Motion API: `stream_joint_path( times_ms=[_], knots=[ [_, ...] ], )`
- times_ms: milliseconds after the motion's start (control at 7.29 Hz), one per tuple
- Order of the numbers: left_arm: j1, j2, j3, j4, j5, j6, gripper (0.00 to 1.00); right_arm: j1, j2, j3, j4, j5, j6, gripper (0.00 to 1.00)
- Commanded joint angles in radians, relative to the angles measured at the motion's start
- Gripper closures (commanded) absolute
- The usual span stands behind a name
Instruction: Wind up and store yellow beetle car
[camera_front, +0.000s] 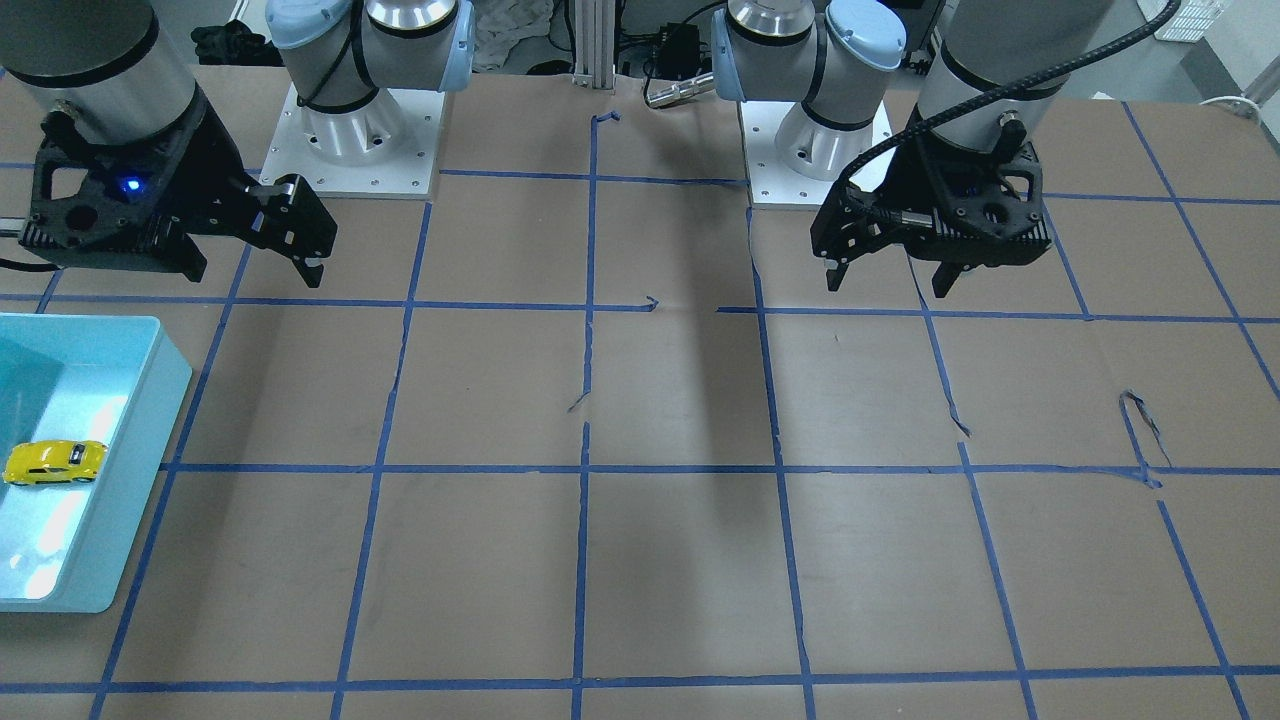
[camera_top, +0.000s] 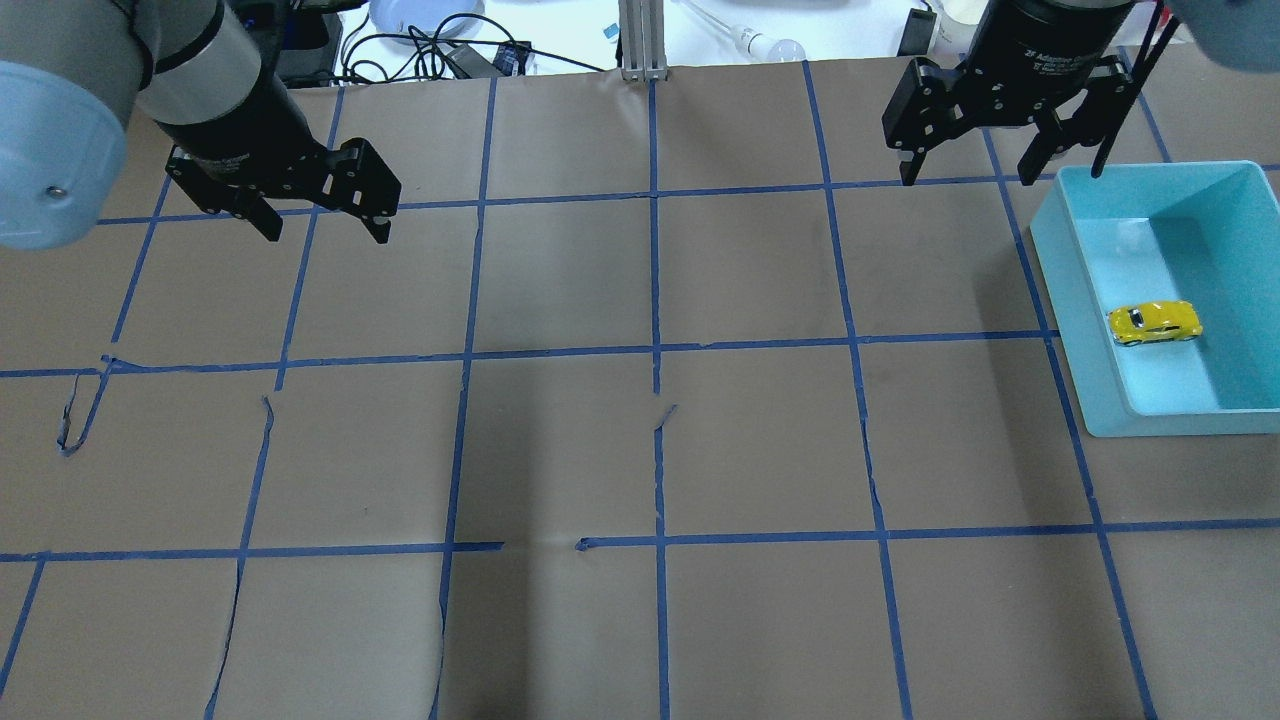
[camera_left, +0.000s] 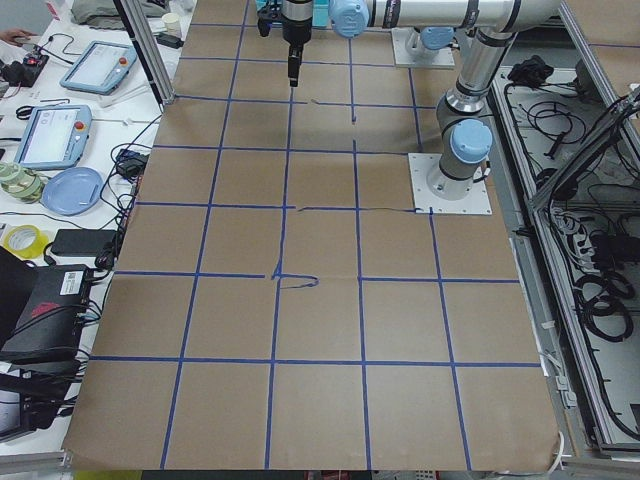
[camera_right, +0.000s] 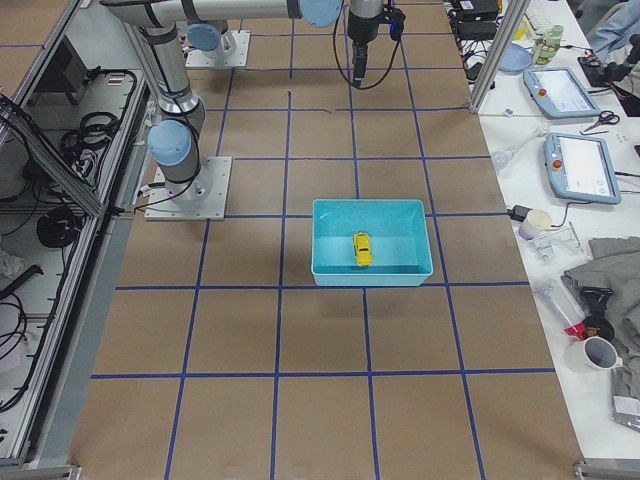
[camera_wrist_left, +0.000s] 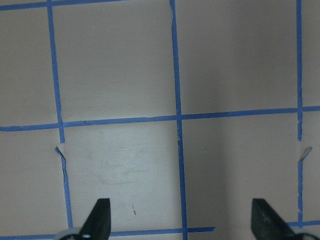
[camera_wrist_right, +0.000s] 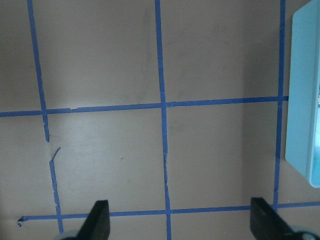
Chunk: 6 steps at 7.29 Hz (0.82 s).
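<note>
Front view: yellow beetle car (camera_front: 55, 462) sits on the floor of a light-blue bin (camera_front: 150, 395) at the view's left edge, on the robot's right side of the table (camera_front: 680, 400) (brown paper, blue tape grid). R gripper (camera_front: 255, 272) hangs above the paper on the robot-base side of the bin, jaws spread, nothing between them. L gripper (camera_front: 888, 286) is well apart on the other half, jaws also spread and empty. Overhead: same layout mirrored. The bin is cut off by the right edge here, with the car approx mid-floor and its long axis across the view. R gripper is just beside the bin's far-left corner, not over it. Ext left: only bare grid and both arms small at the far end. The one gripper seen there is too small to judge. Ext right: clearest look at the bin. The car is upright on its wheels inside, and no gripper is near it. L wrist cam: two dark fingertips (camera_wrist_left: 100, 217) at the bottom edge, wide apart, with only paper and tape below. R wrist cam: fingertips (camera_wrist_right: 97, 220) likewise wide apart. The bin's pale rim cuts in at the right edge, and the car is out of frame.
</note>
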Motion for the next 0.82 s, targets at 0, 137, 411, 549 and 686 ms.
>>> stream_joint_path(
  times_ms=[0,137,411,549,686],
  knots=[
    [0.005,0.0,0.0,-0.004,0.0,0.001,0.0,0.0,-0.002,-0.001,0.0,0.0,-0.001,0.0],
    [0.01,0.0,0.0,-0.003,-0.005,0.001,0.0,0.0,-0.003,-0.001,0.0,0.001,-0.003,0.0],
    [0.008,0.0,0.0,-0.003,-0.014,-0.005,0.0,0.0,-0.003,0.001,0.001,0.001,-0.003,0.0],
    [0.008,-0.002,0.0,-0.003,-0.014,-0.01,0.0,0.0,-0.003,0.001,0.002,0.0,-0.003,0.0],
    [0.008,-0.005,-0.002,-0.003,-0.014,-0.01,0.0,-0.001,-0.003,0.001,0.002,-0.005,-0.004,0.0]
  ],
)
